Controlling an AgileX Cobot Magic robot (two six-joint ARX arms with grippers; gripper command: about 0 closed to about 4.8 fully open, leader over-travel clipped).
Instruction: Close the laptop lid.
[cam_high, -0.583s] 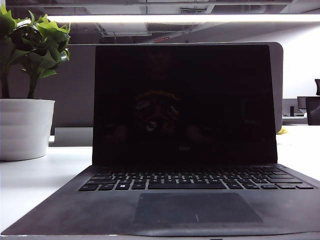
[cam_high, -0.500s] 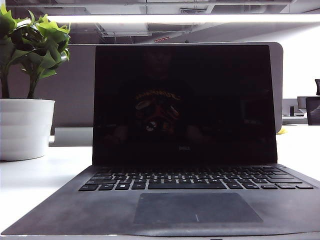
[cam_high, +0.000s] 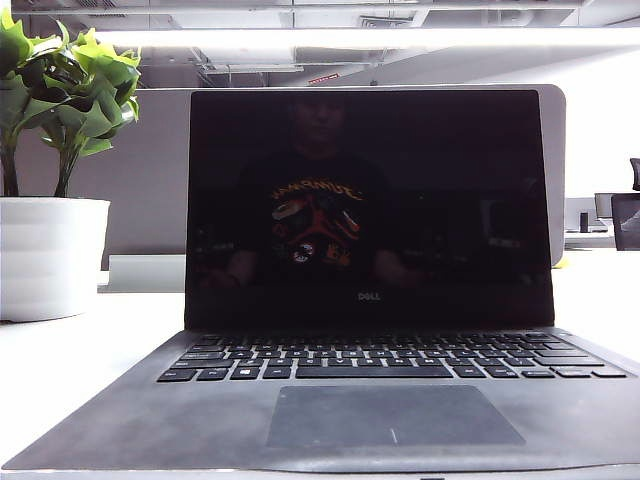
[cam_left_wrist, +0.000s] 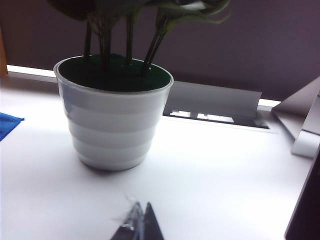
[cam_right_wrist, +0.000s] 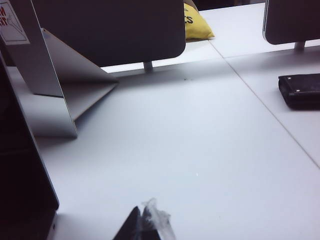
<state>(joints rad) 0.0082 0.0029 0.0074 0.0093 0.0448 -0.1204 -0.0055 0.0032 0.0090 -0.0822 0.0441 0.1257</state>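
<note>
The laptop lid (cam_high: 368, 200) stands open and upright, its glossy black screen facing the exterior view above the keyboard base (cam_high: 390, 420). Neither gripper shows in that view. In the right wrist view my right gripper (cam_right_wrist: 141, 216) is shut on nothing, low over the white table just right of the lid's dark edge (cam_right_wrist: 20, 165). My left gripper (cam_left_wrist: 141, 212) is also shut and empty, with the lid's edge (cam_left_wrist: 306, 210) to its side. Behind the lid is a silver folded panel (cam_right_wrist: 45, 70) with a white red-lettered sticker; I cannot tell if it belongs to the laptop.
A white pot (cam_left_wrist: 112, 125) with a green plant stands left of the laptop, also the pot (cam_high: 50, 255). A grey partition (cam_right_wrist: 110, 30) runs along the back. A yellow bag (cam_right_wrist: 197, 25) and a black case (cam_right_wrist: 300, 90) lie at the far right, a blue cloth (cam_left_wrist: 7, 125) at the far left.
The reflection of a person in the screen has grown brighter and the DELL mark now shows. The lid's outline stands where it was.
</note>
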